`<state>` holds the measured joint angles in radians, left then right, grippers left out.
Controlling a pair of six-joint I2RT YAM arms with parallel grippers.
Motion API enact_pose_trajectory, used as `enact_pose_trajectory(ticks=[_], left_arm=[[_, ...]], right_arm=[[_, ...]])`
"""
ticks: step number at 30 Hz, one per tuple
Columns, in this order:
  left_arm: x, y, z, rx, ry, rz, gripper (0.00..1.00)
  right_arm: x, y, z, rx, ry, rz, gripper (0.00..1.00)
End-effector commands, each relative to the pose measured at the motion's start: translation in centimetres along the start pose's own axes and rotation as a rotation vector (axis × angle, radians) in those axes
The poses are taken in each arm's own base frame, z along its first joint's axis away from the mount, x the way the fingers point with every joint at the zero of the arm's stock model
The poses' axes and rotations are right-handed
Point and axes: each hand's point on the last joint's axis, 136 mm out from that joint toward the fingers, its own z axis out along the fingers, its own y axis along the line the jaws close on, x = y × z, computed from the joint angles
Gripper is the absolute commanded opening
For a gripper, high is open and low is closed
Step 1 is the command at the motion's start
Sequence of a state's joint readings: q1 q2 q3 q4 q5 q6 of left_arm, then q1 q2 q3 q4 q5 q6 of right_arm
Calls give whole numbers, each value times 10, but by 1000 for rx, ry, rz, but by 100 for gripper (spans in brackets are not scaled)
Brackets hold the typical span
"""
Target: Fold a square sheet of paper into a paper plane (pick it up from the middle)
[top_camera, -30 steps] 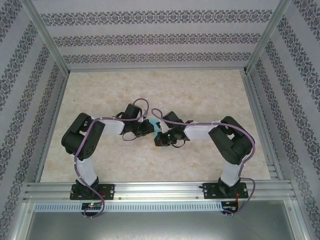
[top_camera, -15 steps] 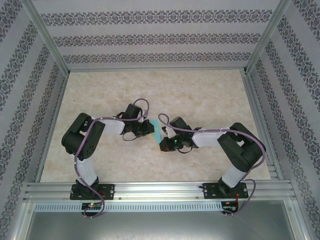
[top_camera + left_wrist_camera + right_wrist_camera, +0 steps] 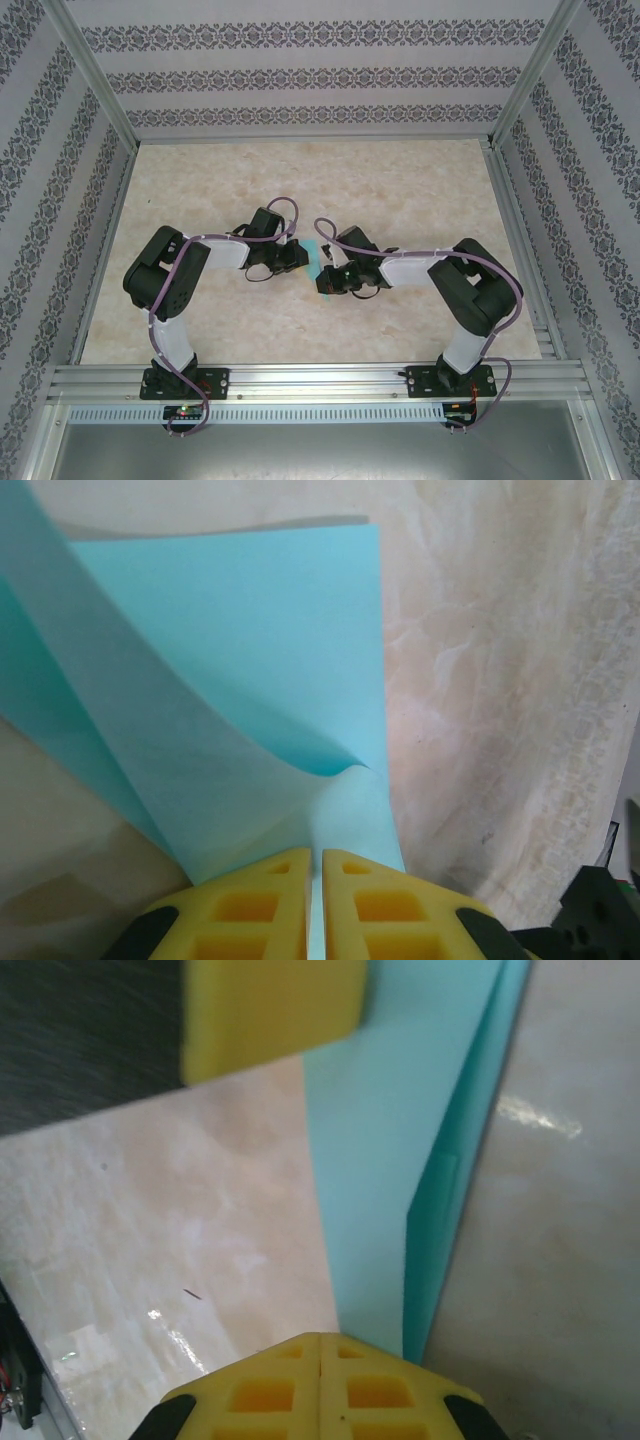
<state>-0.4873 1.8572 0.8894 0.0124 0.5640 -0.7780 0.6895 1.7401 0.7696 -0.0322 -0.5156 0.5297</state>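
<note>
Up close on the left wrist cam, the left gripper (image 3: 317,860) has its yellow fingers (image 3: 250,910) nipped onto the near edge of the square sheet of paper (image 3: 230,680), with a sliver of turquoise showing in the seam between them. The right gripper (image 3: 320,1345) is pressed fully together and the paper runs up just beside its tip (can't tell if any of it is actually caught in there). Past the left fingers the sheet curls up off the table (image 3: 480,680) with a loose flap doubled over, no sharp crease that I can see. From overhead it all sits mid-table, paper between the two grippers. My worry: it's thin paper with both grippers close together, so any pulling apart or twisting could tear it or slip it out, and flattening that curl off-line would give a crooked crease
</note>
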Motion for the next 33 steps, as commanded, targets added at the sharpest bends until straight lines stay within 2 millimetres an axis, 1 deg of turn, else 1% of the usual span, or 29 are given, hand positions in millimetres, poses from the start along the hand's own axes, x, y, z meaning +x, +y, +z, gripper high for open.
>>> enact_pose_trajectory(ticks=[1, 5, 7, 9, 11, 12, 14, 17, 19, 21, 22, 25, 27, 31, 33], left_arm=[[6, 26, 7, -87, 4, -24, 13], [6, 29, 7, -98, -2, -30, 13], [7, 31, 7, -103, -2, -33, 13], [6, 31, 8, -100, -3, -31, 13], [6, 30, 8, -94, -4, -30, 13], [6, 30, 8, -93, -2, -30, 13], [6, 28, 8, -87, 0, -28, 13], [6, 26, 8, -74, 4, -23, 13], [6, 25, 8, -70, 5, -19, 13], [7, 24, 8, -69, 8, -19, 13], [7, 24, 8, -66, 9, -16, 13], [6, 21, 8, -60, 12, -10, 13], [6, 19, 7, -56, 15, -7, 13], [4, 14, 6, -43, 18, 11, 13], [2, 8, 4, -36, 16, 27, 13]], right_arm=[[15, 2, 4, -11, 40, -9, 5], [40, -5, 2, 10, 91, -2, 5], [52, -9, -2, 25, 109, 7, 4], [61, -12, -8, 39, 111, 11, 4], [61, -12, -15, 48, 95, 6, 4], [58, -10, -19, 47, 80, -3, 4], [44, -4, -26, 52, 34, -22, 5], [7, 9, -39, 52, -87, -34, 7], [-14, 19, -44, 37, -148, -41, 7], [-27, 25, -41, 25, -166, -44, 8], [-33, 25, -37, 32, -169, -38, 7], [-41, 22, -22, 37, -147, -21, 7], [-41, 21, -13, 32, -120, -14, 6], [-34, 9, 3, 60, -65, 14, 6], [-30, 0, 6, 89, -52, 28, 6]])
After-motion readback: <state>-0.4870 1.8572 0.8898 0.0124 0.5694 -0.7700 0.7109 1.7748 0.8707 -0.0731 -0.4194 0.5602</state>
